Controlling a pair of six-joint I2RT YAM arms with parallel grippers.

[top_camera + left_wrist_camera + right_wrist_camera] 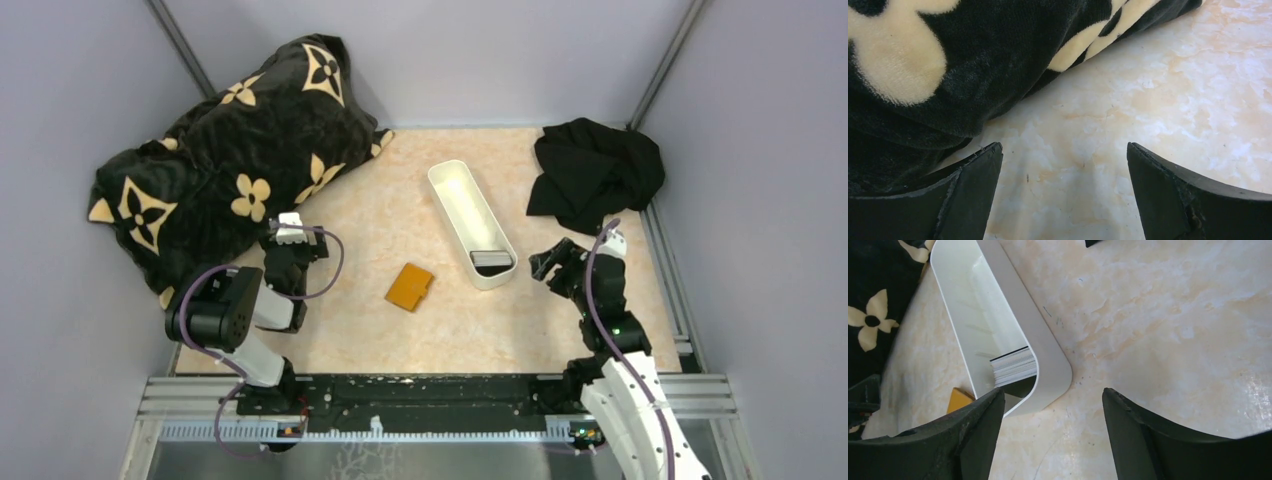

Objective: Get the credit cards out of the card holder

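Top external: card holder [410, 287] lies between left claw [1064, 146] and right claw [1053, 390] — touching neither, both wide, empty.

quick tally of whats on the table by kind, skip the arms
fabric pieces: 2, patterned blanket and black cloth
white tray: 1
card holder: 1
card stack in the tray: 1 (number of cards can't be told)
total: 5
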